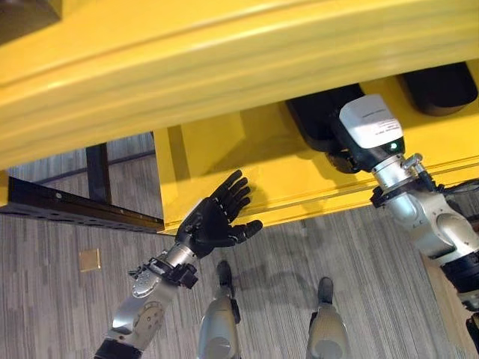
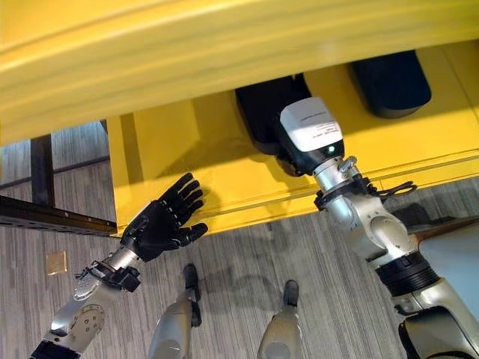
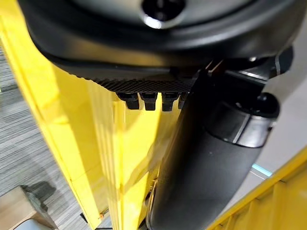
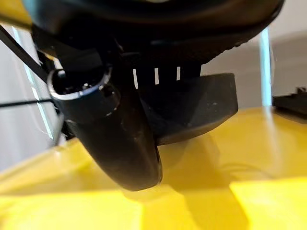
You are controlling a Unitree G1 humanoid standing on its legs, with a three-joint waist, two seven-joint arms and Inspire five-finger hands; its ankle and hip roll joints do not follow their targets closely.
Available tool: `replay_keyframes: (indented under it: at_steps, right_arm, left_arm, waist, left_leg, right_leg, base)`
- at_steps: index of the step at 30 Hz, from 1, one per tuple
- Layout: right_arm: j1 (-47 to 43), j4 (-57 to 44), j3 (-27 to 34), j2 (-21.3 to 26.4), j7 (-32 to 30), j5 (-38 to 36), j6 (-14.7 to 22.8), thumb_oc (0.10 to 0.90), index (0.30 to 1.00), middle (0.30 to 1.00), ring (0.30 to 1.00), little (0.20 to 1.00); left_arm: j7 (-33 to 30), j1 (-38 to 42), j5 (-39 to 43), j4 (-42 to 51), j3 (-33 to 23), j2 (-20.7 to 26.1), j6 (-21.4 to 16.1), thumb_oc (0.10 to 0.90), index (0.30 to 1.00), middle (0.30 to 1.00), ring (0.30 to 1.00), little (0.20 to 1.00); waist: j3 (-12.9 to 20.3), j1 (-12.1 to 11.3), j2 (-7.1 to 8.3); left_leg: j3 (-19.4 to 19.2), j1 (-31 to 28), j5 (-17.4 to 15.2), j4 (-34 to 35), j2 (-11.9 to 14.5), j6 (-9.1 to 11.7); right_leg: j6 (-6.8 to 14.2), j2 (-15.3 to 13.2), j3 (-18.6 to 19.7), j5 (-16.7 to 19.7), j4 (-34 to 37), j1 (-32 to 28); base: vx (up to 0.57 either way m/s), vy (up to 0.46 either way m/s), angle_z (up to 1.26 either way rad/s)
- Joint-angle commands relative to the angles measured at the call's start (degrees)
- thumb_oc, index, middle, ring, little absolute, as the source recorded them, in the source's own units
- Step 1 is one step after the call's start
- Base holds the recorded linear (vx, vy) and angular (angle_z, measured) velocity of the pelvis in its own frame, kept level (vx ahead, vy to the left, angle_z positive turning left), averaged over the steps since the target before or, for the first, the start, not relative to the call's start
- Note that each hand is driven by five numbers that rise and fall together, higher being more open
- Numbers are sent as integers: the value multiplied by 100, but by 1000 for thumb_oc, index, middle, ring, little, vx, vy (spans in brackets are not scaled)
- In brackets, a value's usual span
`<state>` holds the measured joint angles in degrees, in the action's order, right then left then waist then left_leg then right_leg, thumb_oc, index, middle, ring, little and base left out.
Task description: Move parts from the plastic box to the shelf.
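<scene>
A black part lies on the yellow shelf, under the shelf's upper beam. My right hand reaches in from the right and is on the part's near end. In the right wrist view the fingers lie over the part and the thumb curls in front of it. A second black part rests further right on the same level. My left hand hovers open, fingers spread, in front of the shelf's lower front rail, touching nothing.
A black metal beam and a black post stand at the left beside the shelf. A small brass plate is set in the grey floor. A table edge shows at the right.
</scene>
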<state>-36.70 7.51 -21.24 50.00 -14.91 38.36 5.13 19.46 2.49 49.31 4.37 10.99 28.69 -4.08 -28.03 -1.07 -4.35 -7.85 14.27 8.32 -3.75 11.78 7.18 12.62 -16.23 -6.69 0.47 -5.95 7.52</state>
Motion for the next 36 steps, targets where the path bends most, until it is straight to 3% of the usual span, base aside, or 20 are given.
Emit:
replay_keyframes:
  at_steps: [1,6,9,14,21,27,36]
  right_arm:
    - [-998,-138,-42,277,-310,287,183,400,300,300,300,300]
    - [-1841,396,-577,328,-243,417,188,400,300,300,300,300]
    - [-2214,541,-836,354,-221,394,2,400,300,300,300,300]
    - [-2521,676,-1007,380,-186,515,-94,400,300,300,300,300]
    - [-2831,721,-1152,376,-218,457,-582,400,300,300,300,300]
    - [-2789,738,-1133,322,-177,384,-932,400,300,300,300,300]
    - [-2260,870,-778,529,-253,196,-974,400,300,300,300,300]
  left_arm:
    - [232,296,239,662,26,234,-502,900,1000,1000,1000,1000]
    - [199,504,159,650,73,266,-431,900,1000,1000,1000,1000]
    - [206,575,166,725,54,285,-421,900,1000,1000,1000,1000]
    - [253,606,173,895,8,363,-381,900,1000,1000,1000,1000]
    - [240,586,140,1156,1,551,-246,900,1000,1000,1000,1000]
    - [302,578,70,1185,11,543,-220,900,1000,1000,1000,1000]
    - [387,515,151,1148,-71,571,-162,900,1000,1000,1000,1000]
  waist:
    - [334,-130,45]
    - [183,-257,-9]
    - [63,-325,-44]
    - [-105,-407,-67]
    - [-176,-527,50]
    - [-176,-528,67]
    - [-176,-441,107]
  left_leg:
    - [221,-23,-640,-461,327,-23]
    - [342,244,-647,-626,275,-26]
    - [392,435,-617,-671,249,-24]
    - [461,705,-624,-777,206,-56]
    - [550,1192,-672,-986,218,-67]
    - [546,1363,-644,-1003,231,-79]
    - [524,1364,-673,-1019,250,-95]
  right_leg:
    - [-533,164,-26,-186,-660,698]
    - [-556,118,-51,-269,-880,910]
    - [-558,98,-39,-308,-1019,1097]
    - [-543,66,-21,-312,-1129,1355]
    - [-547,60,-73,-360,-1352,1806]
    - [-585,79,-87,-418,-1531,2030]
    - [-603,88,-55,-498,-1693,2111]
  base:
    - [-58,-57,3]
    - [-58,-64,1]
    - [-78,-47,7]
    - [-66,-54,6]
    - [-48,-91,6]
    - [-5,-16,2]
    - [7,-1,2]
